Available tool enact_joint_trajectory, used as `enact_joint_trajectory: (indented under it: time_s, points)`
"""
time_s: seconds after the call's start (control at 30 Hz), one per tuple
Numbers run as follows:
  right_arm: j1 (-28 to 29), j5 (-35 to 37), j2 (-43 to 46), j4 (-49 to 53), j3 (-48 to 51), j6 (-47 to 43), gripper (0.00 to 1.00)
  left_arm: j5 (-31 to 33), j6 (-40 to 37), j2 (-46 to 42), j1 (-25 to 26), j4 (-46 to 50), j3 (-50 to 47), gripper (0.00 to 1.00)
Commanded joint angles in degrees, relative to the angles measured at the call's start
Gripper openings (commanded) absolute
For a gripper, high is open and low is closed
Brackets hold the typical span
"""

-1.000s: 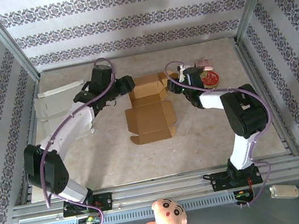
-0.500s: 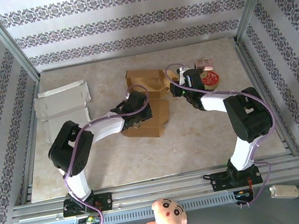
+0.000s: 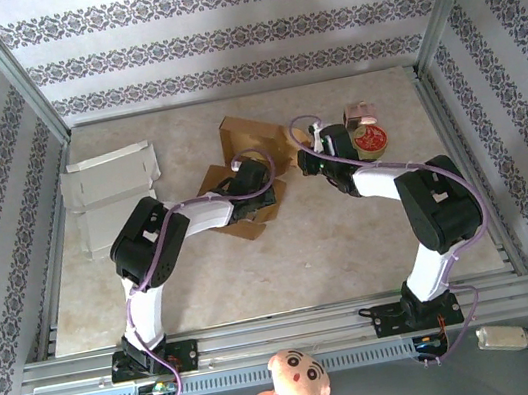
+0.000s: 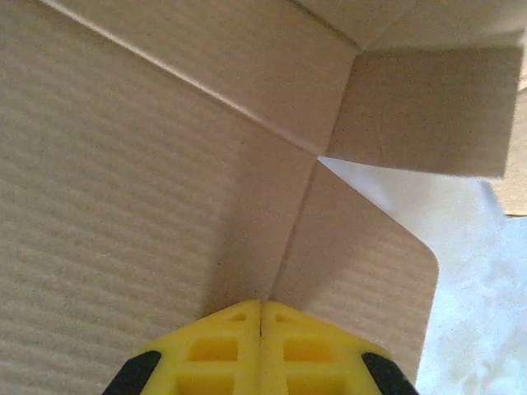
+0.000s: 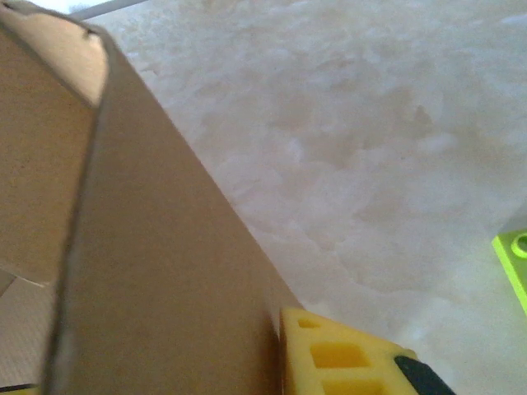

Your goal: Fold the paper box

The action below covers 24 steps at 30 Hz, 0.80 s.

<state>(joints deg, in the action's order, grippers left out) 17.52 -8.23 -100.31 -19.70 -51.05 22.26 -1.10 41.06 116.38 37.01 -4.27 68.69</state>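
Note:
The brown paper box (image 3: pixel 234 142) lies partly folded in the middle of the table, one panel raised at the back. My left gripper (image 3: pixel 259 178) rests on its lower part. In the left wrist view the yellow fingers (image 4: pixel 222 346) meet tip to tip, so the left gripper (image 4: pixel 261 304) is shut with nothing between, its tips pressed at a crease of the box (image 4: pixel 148 189). My right gripper (image 3: pixel 300 156) is at the box's right edge. In the right wrist view a raised cardboard panel (image 5: pixel 156 271) lies flat against one yellow finger (image 5: pixel 338 358); the other finger is hidden behind it.
A flattened white box (image 3: pixel 108 188) lies at the left of the table. A red round tin (image 3: pixel 370 140) and a small pink item (image 3: pixel 359 111) sit at the back right. A green piece (image 5: pixel 515 251) shows at the right wrist view's edge. Metal frame rails border the table.
My left arm has swung from the back left onto the box and its gripper has shut. The box has turned and folded up. The right gripper has closed on the box's right panel.

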Motion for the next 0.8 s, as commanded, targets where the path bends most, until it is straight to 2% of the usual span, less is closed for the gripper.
enact_joint_trajectory:
  time_s: [0.0, 0.4, 0.6, 0.77]
  points:
    - [0.3, 0.3, 1.1, 3.1, -2.3, 4.7, 0.17, -1.0, 0.8, 2.2, -0.8, -0.9, -1.4, 0.00]
    - [1.1, -4.7, 1.5, 7.9, -6.8, 22.9, 0.21, -2.4, 1.4, 4.2, -1.9, -1.4, -0.5, 0.00]
    - [2.3, -3.7, 2.6, 15.3, -10.1, 26.2, 0.23, -2.7, 1.8, 4.9, -1.9, -1.9, -0.5, 0.00]
    - [4.5, -1.8, 3.6, 16.6, -10.7, 27.1, 0.24, -3.1, 2.4, 5.5, -2.0, -2.6, -0.5, 0.00]
